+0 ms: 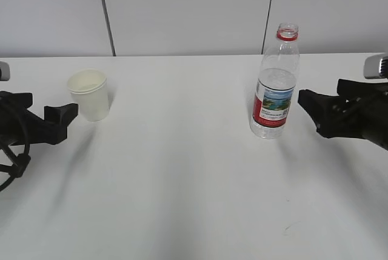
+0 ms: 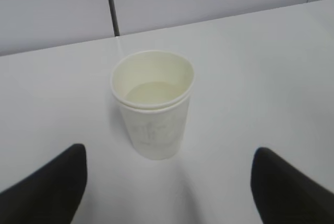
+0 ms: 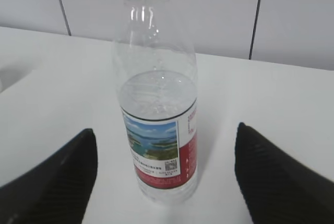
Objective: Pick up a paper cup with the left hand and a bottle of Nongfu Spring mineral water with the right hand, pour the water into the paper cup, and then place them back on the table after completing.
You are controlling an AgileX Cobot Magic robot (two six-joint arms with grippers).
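My left claw is released, its two black fingers spread wide and low over the plain white flat surface, with the off-white paper cup standing upright just ahead of the gap between them, untouched. From my left wrist view the cup looks like two cups nested, a second rim showing just under the top one, and a pale level inside that may be liquid or the bottom; I cannot tell which. My right claw is likewise released, its dark fingers held apart on either side of the clear plastic bottle with a red neck ring and a red-and-scenic label, which stands upright and uncapped on the surface, near my fingertips but not in contact. The clear colourless water fills it to about the top of the label. Cup and bottle stand well apart.
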